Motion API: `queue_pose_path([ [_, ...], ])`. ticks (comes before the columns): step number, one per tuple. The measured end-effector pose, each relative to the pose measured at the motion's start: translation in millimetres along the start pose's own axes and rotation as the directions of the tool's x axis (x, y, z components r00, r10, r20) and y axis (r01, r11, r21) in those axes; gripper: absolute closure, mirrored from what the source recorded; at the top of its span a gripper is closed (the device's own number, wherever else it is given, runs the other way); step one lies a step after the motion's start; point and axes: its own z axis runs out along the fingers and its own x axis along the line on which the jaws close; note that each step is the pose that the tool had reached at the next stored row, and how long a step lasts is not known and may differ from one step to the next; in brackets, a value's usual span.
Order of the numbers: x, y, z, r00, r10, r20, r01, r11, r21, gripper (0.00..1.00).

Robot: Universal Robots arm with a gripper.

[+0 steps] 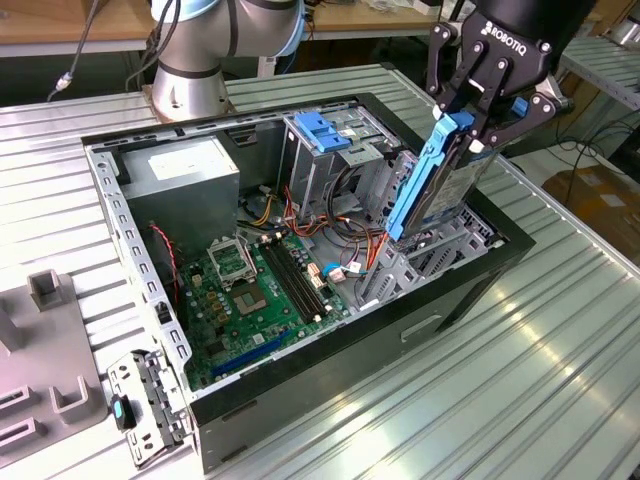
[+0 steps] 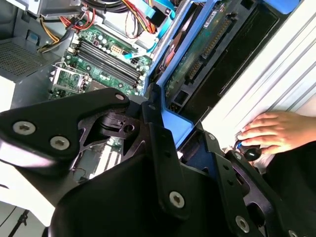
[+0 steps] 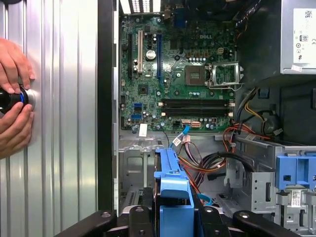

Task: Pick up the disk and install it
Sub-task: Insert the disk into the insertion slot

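Observation:
The disk [image 1: 432, 190], a flat drive with bright blue side rails, stands steeply tilted over the open computer case [image 1: 470, 290] at the exterior view's right. My gripper [image 1: 482, 122] is shut on its upper end. The disk's lower end reaches down to the grey metal bay [image 1: 420, 262] by the case's right wall. In the second wrist view the disk [image 2: 205, 47] shows its green circuit board between blue rails, below my black fingers [image 2: 157, 129]. In the first wrist view its blue end tab [image 3: 173, 190] sits between my fingers [image 3: 139, 217].
Inside the case lie the motherboard [image 1: 255, 285], a grey power supply [image 1: 185, 170] and a drive cage with a light-blue latch plate [image 1: 322, 130]. A person's hands [image 3: 15, 103] hold a black knob on the ribbed table [image 1: 560, 380]. A loose bracket [image 1: 150, 400] lies outside the case.

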Motion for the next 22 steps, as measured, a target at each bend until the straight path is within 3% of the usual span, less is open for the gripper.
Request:
queue_pose_path([
  [4, 5.9, -1.1, 2.4, 1.0, 0.0, 0.0001, 0.0, 1.0, 0.0, 0.63],
  [9, 7.4, -5.0, 7.6, 1.0, 0.0, 0.0, 0.0, 1.0, 0.0, 0.63],
  [11, 9.1, -7.5, 13.3, 0.9996, 0.027, -0.0002, -0.027, 0.9996, -0.0003, 0.63],
  [13, 6.7, -7.4, 18.6, 0.9996, 0.029, -0.0003, -0.029, 0.9996, -0.0003, 0.63],
  [22, 6.8, -7.3, 23.4, 0.9996, 0.029, -0.0003, -0.029, 0.9996, -0.0003, 0.63],
])
